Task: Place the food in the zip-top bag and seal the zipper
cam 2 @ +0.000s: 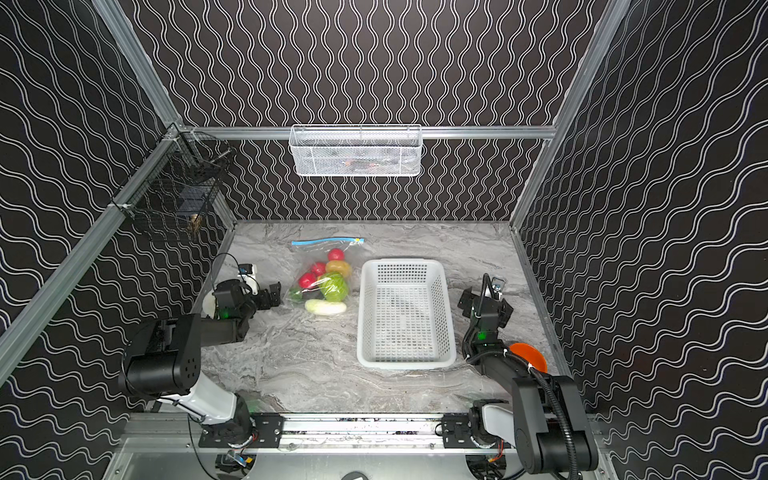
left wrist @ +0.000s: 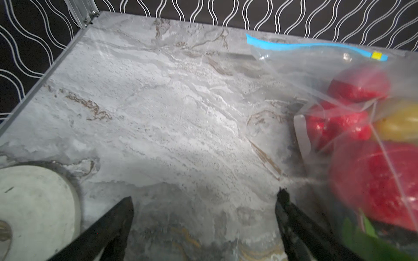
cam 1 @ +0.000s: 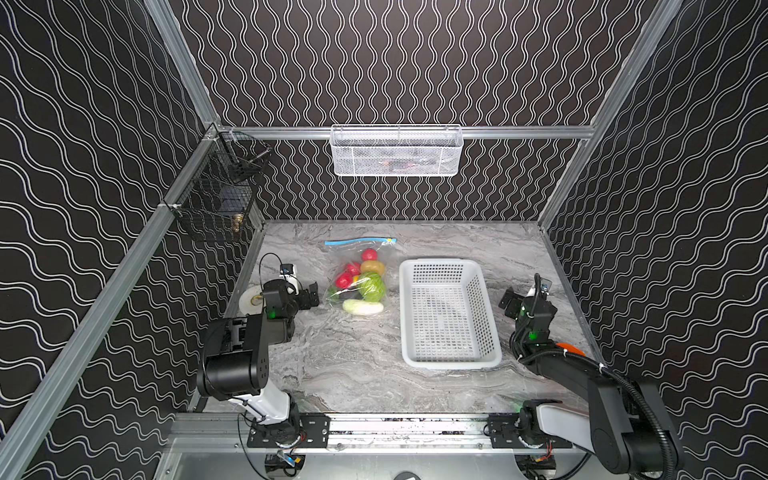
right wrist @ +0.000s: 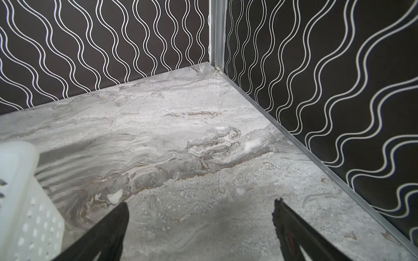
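The zip-top bag (cam 1: 360, 266) lies flat towards the back of the grey, marble-veined worktop (cam 1: 353, 370), left of the middle. It is a clear, crinkled film that catches the light in creases. Its zipper (cam 1: 358, 241) is a thin light-blue strip along the far edge, with a small square yellow slider tab (cam 1: 389, 240) at the strip's right end in both top views. The food shows through the film: round glossy red fruits (left wrist: 359, 84), a smooth yellow-orange piece (cam 1: 372, 266), a ribbed green cabbage (cam 1: 371, 286) and a green leaf (left wrist: 362, 239). An oblong white radish (cam 1: 363, 307) lies at the bag's near end, and I cannot tell whether the film covers it. A white label strip (left wrist: 302, 135) sits on the bag's side, with no writing that can be read. The left gripper (left wrist: 204, 203) hovers low over bare worktop just beside the bag's left side, its black fingers (left wrist: 117, 217) spread wide and holding nothing. A white round disc (left wrist: 34, 203) lies close by it. The rectangular white plastic basket (cam 1: 405, 316), with round-cornered walls and floor pierced by rows of small holes, stands right of the bag. Beyond it the right gripper (right wrist: 200, 205) is also spread wide, over bare worktop near the right wall. An orange round item (cam 1: 569, 348) shows partly under that arm.
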Motion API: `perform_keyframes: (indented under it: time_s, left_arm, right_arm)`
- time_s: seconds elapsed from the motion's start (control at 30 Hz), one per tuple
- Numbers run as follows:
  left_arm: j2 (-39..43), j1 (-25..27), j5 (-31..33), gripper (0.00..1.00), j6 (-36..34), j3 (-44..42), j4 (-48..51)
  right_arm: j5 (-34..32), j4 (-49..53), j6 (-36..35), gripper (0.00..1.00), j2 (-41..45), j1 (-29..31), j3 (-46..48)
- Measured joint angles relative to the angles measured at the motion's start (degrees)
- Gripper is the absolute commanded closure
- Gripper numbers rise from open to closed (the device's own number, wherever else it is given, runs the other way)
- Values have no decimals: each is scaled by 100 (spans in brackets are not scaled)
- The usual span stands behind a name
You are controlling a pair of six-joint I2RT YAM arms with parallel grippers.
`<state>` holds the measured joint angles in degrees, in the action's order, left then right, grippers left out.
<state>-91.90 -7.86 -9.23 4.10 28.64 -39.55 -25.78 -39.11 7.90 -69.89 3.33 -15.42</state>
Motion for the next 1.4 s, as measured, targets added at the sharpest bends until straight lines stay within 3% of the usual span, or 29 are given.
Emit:
perform_keyframes:
  time_s: [0.23,0.5,0.67,1.03,1.23,1.4]
  left_arm:
    - [85,2,111,1,2,-214,-315]
    - [205,7,-105,1,-20,-1104,-1563]
    - [201,107,-151,1,-129,-1078,-1875]
    - [-74,673,151,1,-520,-262,-1141]
    - [-267,824,396,1,-695,-994,-1665]
    - [-304,931,796,1,-660,-780,-1808]
  right_arm:
    - [-13,-1189,-243,1,-592,0,278]
    - [-61,-2684,-457,1,-1316,-9,570]
    - [-42,-3150,-538,1,-1327,-28,669]
    - [529,-3381,-706,1,-1825,-111,420]
    - [839,-3237,-739,1,-1856,-125,258]
    - [1038,-3038,-745,1,-1895,-269,144]
